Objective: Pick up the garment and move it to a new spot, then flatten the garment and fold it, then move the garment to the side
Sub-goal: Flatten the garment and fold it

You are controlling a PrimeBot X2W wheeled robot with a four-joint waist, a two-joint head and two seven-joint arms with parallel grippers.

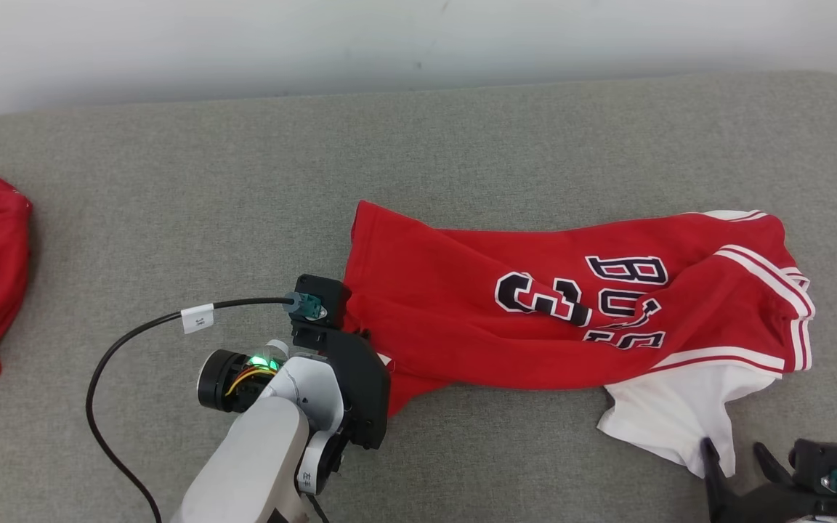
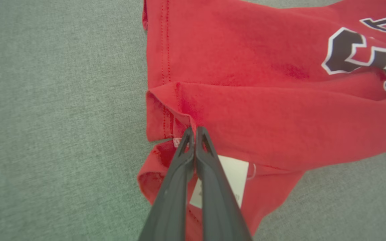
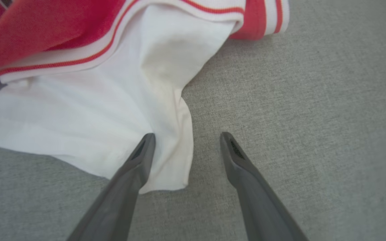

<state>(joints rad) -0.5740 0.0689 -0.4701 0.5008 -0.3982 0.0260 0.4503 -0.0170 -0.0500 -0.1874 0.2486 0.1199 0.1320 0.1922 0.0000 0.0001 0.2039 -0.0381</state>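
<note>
Grey padded surface (image 1: 244, 181) carries the rumpled red garment (image 1: 535, 305), centre toward 3 o'clock in head view. Left pincer (image 2: 194, 132) is clamped on its hem corner at 8 o'clock. Right pincer (image 3: 188, 135) stands apart astride the white sleeve (image 3: 89, 110) edge at 5 o'clock; I'd seat it deeper before closing, then tension evenly.

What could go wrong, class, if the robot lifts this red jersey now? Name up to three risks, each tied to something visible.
1. The left gripper is shut on only a thin fold at the hem of the red jersey; it may slip out in lifting.
2. The right gripper is open, one finger over the white sleeve, the other over bare grey surface; closing may catch only the edge.
</note>
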